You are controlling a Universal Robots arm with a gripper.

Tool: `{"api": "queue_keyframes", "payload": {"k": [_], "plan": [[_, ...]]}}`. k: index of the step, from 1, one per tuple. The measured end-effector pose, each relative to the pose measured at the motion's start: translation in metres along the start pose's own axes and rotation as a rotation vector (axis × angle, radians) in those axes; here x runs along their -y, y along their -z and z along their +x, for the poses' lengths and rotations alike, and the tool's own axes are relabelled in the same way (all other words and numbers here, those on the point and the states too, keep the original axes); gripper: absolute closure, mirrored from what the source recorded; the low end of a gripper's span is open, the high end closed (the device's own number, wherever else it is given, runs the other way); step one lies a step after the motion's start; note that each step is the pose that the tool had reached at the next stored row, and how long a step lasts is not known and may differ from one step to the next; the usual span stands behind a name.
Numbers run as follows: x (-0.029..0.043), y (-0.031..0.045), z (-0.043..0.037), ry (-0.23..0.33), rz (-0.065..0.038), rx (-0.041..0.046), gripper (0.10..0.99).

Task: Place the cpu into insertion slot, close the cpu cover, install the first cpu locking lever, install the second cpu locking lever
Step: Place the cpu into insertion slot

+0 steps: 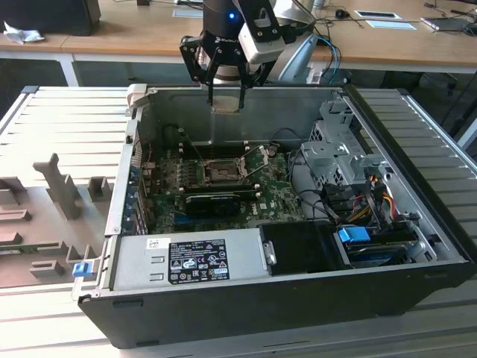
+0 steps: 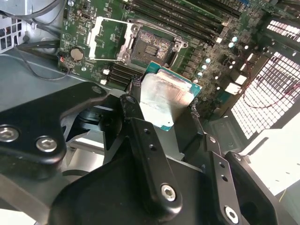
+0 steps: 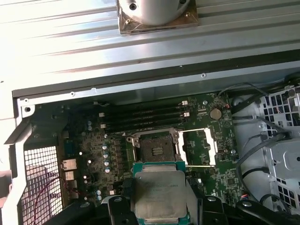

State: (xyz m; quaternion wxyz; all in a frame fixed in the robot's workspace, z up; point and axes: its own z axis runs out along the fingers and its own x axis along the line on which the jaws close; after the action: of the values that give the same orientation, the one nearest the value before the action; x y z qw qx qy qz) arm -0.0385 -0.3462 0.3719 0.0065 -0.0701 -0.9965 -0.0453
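Observation:
My gripper [image 1: 226,98] hangs over the far wall of the open computer case, shut on the cpu [image 1: 226,105], a flat silvery square chip. Both wrist views show the cpu [image 2: 166,96] [image 3: 159,194] clamped between the black fingers [image 2: 134,104], well above the board. Below it on the green board, the insertion slot [image 1: 221,173] [image 2: 152,47] [image 3: 154,150] lies bare and dark with its pin grid showing. The cpu cover [image 1: 261,159] [image 2: 108,40] [image 3: 199,147], a thin silver frame, is swung open and lies beside the slot.
A row of long black memory sockets [image 1: 212,201] crosses the board just in front of the slot. A grey power supply [image 1: 197,261] fills the near side, and a metal drive cage [image 1: 343,149] with cables [image 1: 361,201] stands on the exterior view's right. Grey fixtures [image 1: 52,194] sit outside the case.

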Motion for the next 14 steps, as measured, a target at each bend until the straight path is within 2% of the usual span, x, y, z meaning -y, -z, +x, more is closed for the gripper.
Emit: {"api": "queue_keyframes", "payload": {"k": [14], "plan": [[0.0000,0.0000,0.0000,-0.052,-0.001,0.0046,0.557]]}}
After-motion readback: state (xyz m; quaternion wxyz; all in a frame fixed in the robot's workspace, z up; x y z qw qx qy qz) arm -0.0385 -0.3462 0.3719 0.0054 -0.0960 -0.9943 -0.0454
